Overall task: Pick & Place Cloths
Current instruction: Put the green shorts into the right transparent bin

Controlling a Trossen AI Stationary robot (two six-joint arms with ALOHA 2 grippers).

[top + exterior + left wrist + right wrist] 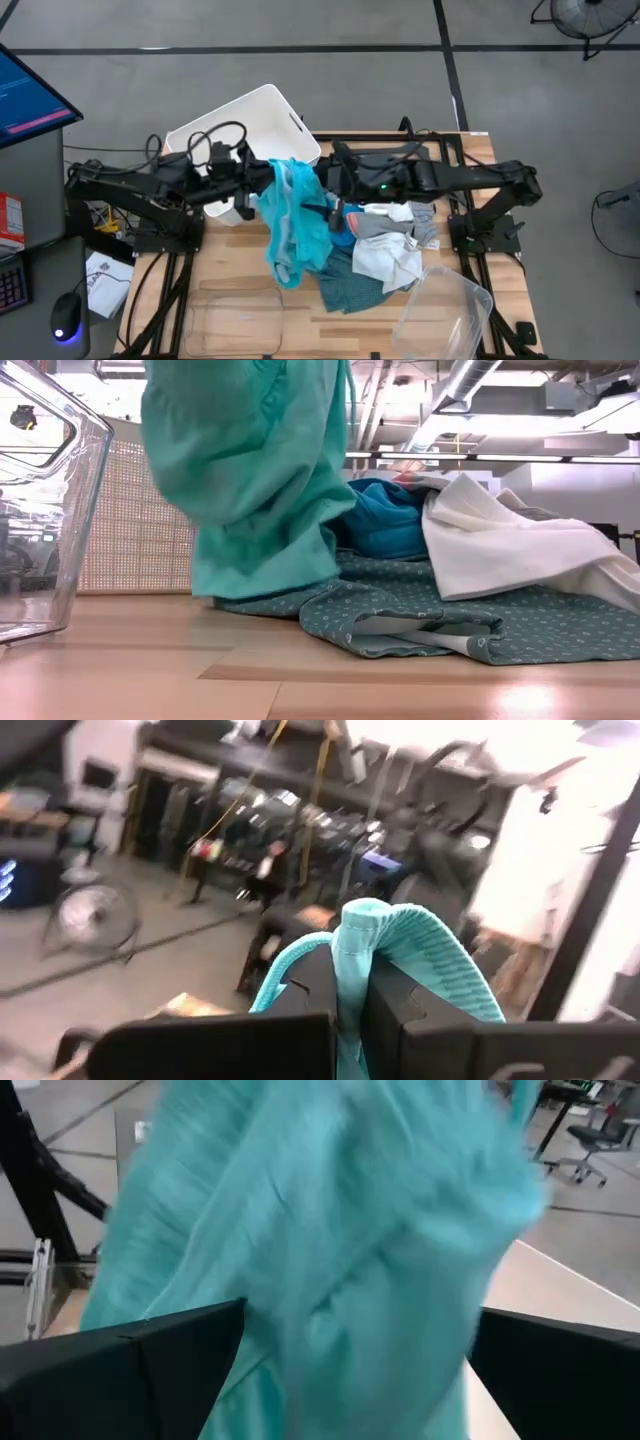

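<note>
Early stage of cloth sorting, seen from four cameras.

High view: turquoise cloth (290,222) hanging at frame centre, pinched at its top edge by the left hand (262,192), fully closed on the fabric; lower part hanging free beside the pile. Right hand (330,190) just right of the same cloth, fingers spread to their widest, nothing visibly clamped. Remaining pile right of centre on the tabletop (230,262): teal cloth (355,288) at the bottom, white cloth (395,255) over it, grey cloth (420,222) toward the upper right of the pile. White bin (250,125) at upper centre-left, no cloth visible inside. Two clear containers along the lower edge (240,318) and lower right (445,305), likewise without cloth.

Low view: turquoise cloth filling the upper centre, its hem hanging in front of the teal cloth; white cloth at right; a blue fabric (390,520) behind, mid-frame.

Left wrist view: folded turquoise rim gripped between the fingers (310,985).

Right wrist view: turquoise fabric across the middle of the frame between the wide-set fingers (180,1350); contact not determinable.

Judgement: nothing placed yet; one cloth lifted and in transit, destination not evident; all other cloths left to pick.
</note>
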